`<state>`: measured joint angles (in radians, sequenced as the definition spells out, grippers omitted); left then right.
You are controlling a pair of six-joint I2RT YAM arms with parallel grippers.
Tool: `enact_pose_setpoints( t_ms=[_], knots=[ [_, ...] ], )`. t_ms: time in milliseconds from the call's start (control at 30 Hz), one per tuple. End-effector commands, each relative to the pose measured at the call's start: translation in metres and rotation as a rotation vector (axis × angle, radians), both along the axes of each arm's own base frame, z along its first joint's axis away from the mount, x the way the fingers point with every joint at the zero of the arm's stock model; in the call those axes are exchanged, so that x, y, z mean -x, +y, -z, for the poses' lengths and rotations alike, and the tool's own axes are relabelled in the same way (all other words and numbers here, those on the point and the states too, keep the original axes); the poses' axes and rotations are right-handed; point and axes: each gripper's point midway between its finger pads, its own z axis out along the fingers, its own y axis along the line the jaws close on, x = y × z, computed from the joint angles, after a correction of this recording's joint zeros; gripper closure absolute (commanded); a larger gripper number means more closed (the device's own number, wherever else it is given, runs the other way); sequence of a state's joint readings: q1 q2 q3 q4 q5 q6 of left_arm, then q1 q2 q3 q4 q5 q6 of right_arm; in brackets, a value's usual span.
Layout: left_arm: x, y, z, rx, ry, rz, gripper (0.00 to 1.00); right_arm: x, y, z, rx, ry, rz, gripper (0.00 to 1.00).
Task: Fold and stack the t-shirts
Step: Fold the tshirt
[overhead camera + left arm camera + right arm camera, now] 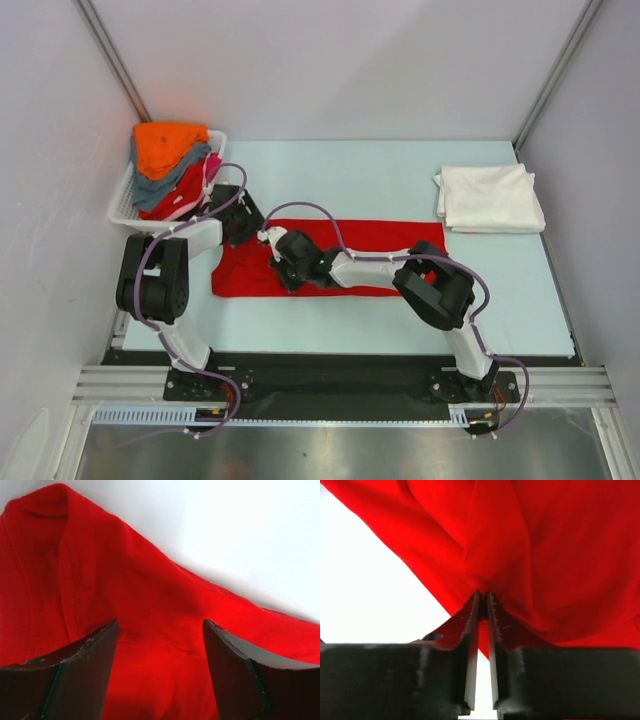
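1. Cloth first: the red t-shirt lies spread as a long strip across the middle of the table.
2. The right gripper has its jaws pinched together on a fold of the red shirt's fabric.
3. The left gripper hovers over the shirt's left end, jaws apart, holding nothing.
4. The cream-white t-shirt sits folded at the far right; other shirts fill the basket at far left.
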<state>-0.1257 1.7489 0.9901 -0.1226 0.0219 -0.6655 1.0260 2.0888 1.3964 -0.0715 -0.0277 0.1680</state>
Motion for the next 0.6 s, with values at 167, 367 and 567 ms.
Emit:
enact_pose_setpoints(
  t_ms=[167, 367, 567],
  knots=[
    [-0.011, 0.003, -0.012, -0.003, -0.032, -0.015, 0.26, -0.007, 0.002, -0.041, -0.167, 0.115, -0.007, 1.00],
    [-0.011, 0.003, -0.013, -0.004, -0.032, -0.011, 0.26, -0.001, -0.004, -0.066, -0.390, 0.376, -0.064, 1.00],
    [-0.012, 0.003, -0.013, -0.005, -0.036, -0.005, 0.26, -0.002, -0.021, -0.071, -0.510, 0.592, -0.111, 0.98]
  ],
)
